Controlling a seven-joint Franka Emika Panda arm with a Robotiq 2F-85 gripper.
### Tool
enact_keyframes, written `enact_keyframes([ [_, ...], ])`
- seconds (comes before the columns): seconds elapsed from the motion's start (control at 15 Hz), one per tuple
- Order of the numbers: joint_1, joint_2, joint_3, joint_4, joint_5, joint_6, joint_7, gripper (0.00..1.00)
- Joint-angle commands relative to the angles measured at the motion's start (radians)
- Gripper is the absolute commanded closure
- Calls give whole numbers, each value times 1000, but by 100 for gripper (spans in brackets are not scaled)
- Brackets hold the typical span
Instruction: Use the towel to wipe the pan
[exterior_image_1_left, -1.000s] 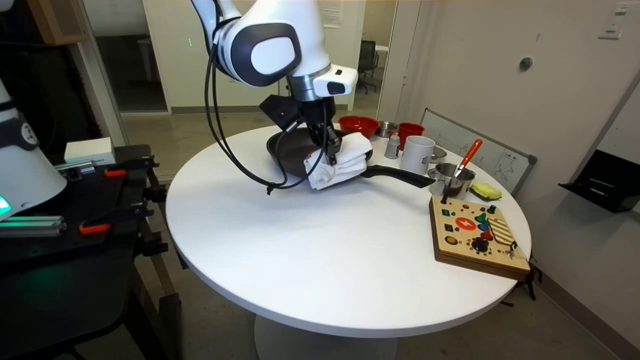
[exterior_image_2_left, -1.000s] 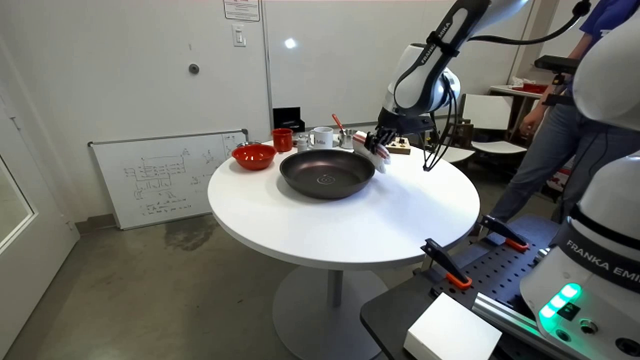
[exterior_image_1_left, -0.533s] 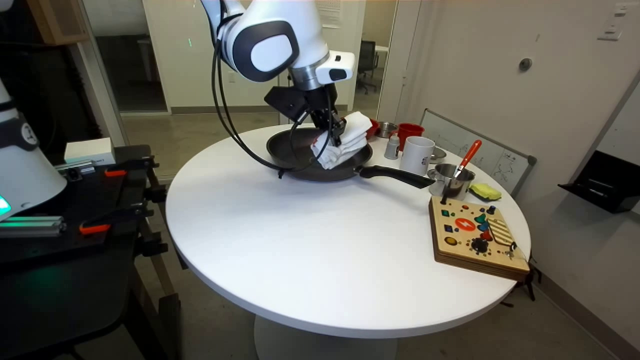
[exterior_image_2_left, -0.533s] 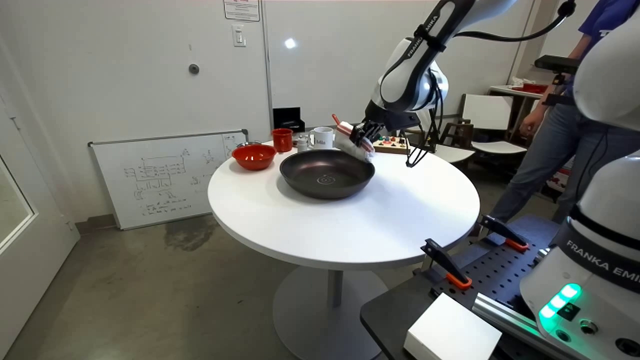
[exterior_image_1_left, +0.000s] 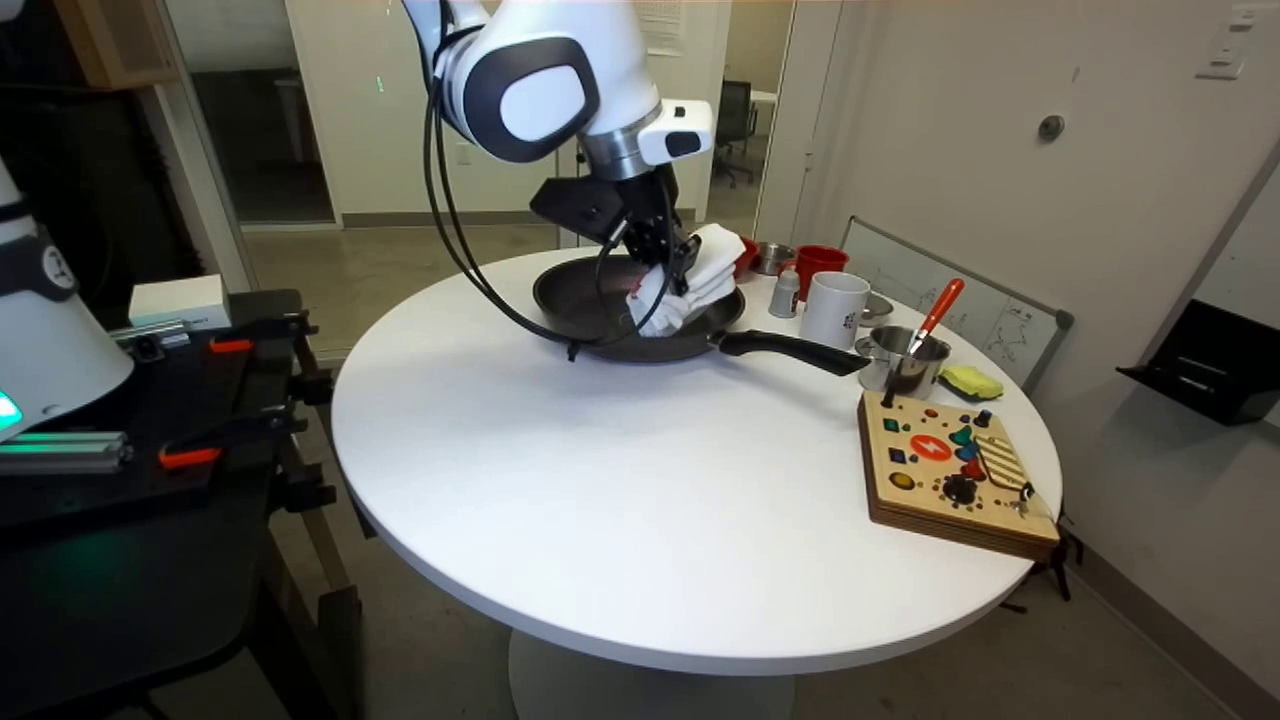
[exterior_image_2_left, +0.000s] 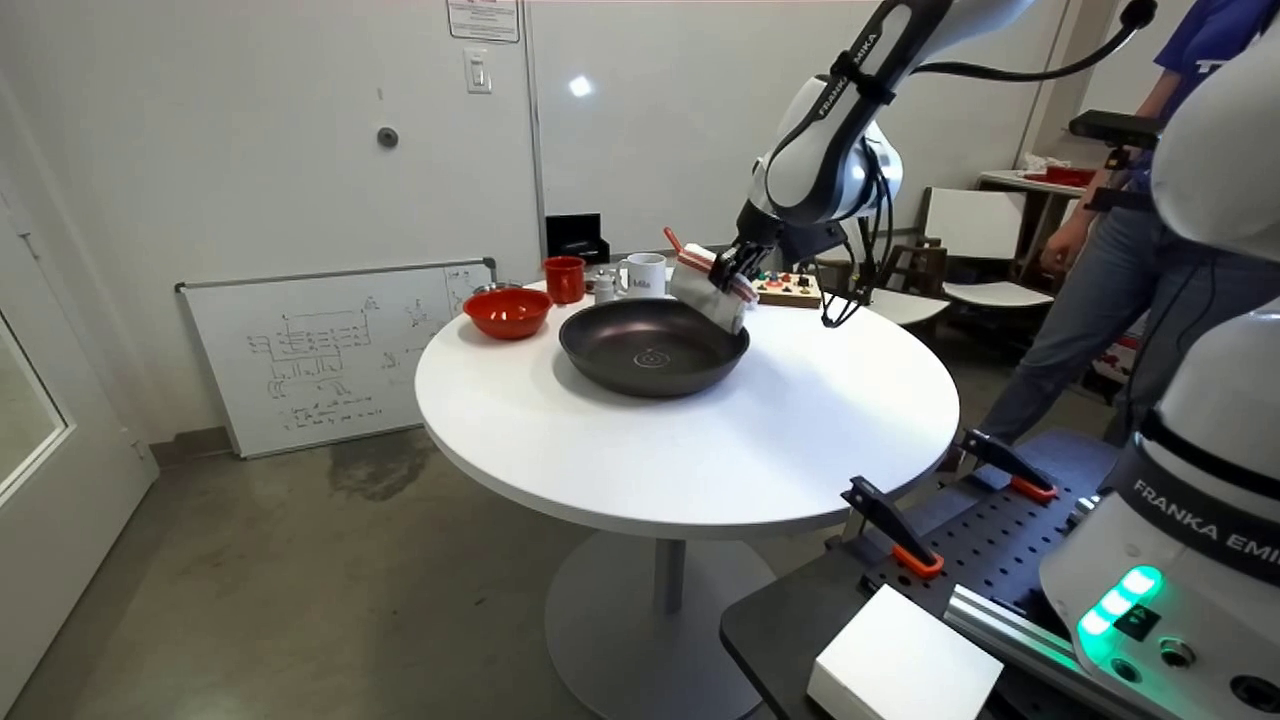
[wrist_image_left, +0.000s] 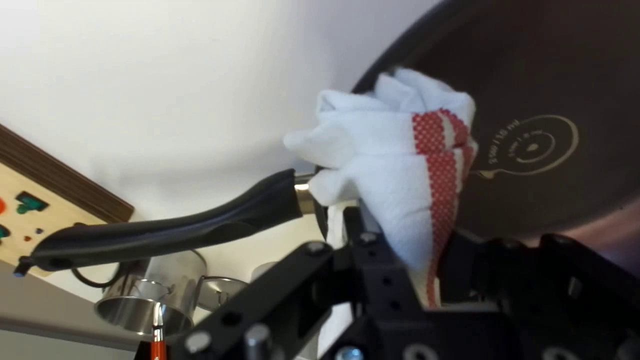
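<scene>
A white towel (wrist_image_left: 385, 135) with red checked stripes along one edge is bunched in my gripper (wrist_image_left: 406, 232), which is shut on it. In both exterior views the towel (exterior_image_1_left: 712, 262) (exterior_image_2_left: 708, 292) hangs over the side of the pan near the handle, its lower end just inside the rim. Whether it touches the pan's surface I cannot tell. The black round pan (exterior_image_1_left: 570, 295) (exterior_image_2_left: 640, 350) lies flat on the table, printed rings showing on its bottom in the wrist view. Its long black handle (exterior_image_1_left: 790, 348) (wrist_image_left: 175, 235) points toward the steel cup.
A red bowl (exterior_image_2_left: 508, 313), a red mug (exterior_image_2_left: 565, 280), a white mug (exterior_image_1_left: 835, 308) and a grey shaker (exterior_image_1_left: 785, 295) stand beside the pan. Past the handle are a steel cup (exterior_image_1_left: 900, 365) with a red-handled utensil, a yellow sponge (exterior_image_1_left: 970, 383) and a wooden button board (exterior_image_1_left: 950, 470).
From outside the pan's rim near the handle, my gripper has carried the towel up and inward over the pan. In the last half second it shifted only slightly. The pan stays put.
</scene>
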Motion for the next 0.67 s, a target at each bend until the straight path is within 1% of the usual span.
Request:
enact_keyframes([
  [0.0, 196, 8, -172, -57, 48, 81, -43, 94],
  [0.07, 183, 31, -138, -64, 59, 76, -61, 94],
  [0.13, 136, 53, -81, -67, 10, 64, -31, 94],
  [0.2, 94, 74, -16, -68, 12, 55, -44, 93],
  [0.27, 90, 93, 6, -63, 12, 54, -42, 94],
  [0.33, 103, 102, 18, -68, 64, 61, -82, 94],
  [0.47, 199, 85, -58, -73, 65, 89, -72, 94],
  [0.53, 257, 72, -112, -72, 62, 103, -66, 94],
  [0.6, 301, 64, -158, -74, 55, 119, -68, 94],
])
